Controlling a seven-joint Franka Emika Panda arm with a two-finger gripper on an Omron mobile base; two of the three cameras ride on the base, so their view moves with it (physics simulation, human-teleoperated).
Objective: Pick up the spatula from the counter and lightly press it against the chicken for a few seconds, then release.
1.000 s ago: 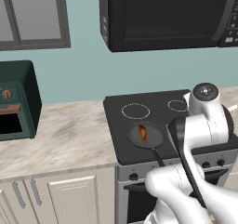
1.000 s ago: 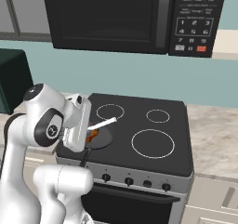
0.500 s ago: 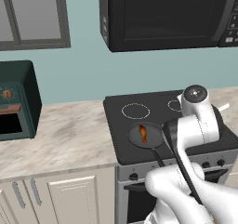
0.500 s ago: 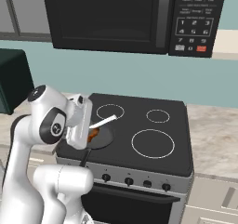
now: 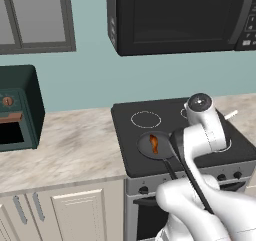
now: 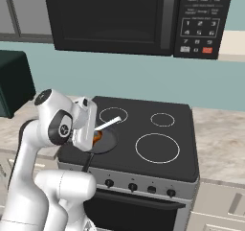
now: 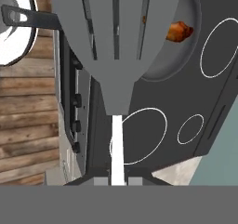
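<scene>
My gripper (image 7: 115, 180) is shut on the white handle (image 7: 117, 144) of the spatula. Its grey slotted blade (image 7: 114, 37) stretches ahead over the near part of the dark frying pan (image 7: 188, 56). An orange-brown piece of chicken (image 7: 179, 31) lies in the pan, partly beneath the blade and showing past its right edge. In the left base view the chicken (image 5: 154, 143) sits in the pan (image 5: 145, 146) on the stove's front left burner, beside my arm. In the right base view the hand (image 6: 85, 124) hovers over the pan and the spatula handle (image 6: 108, 124) sticks out to the right.
The black stove top (image 6: 158, 148) carries three more ringed burners. A black microwave (image 5: 175, 15) hangs above it. A dark green toaster oven (image 5: 15, 110) stands on the marble counter (image 5: 75, 145) at left. The pan's long handle (image 5: 170, 167) juts over the stove front.
The arm has swung a little to the left, toward the pan, with the spatula still in the gripper. Pan and chicken have stayed put.
</scene>
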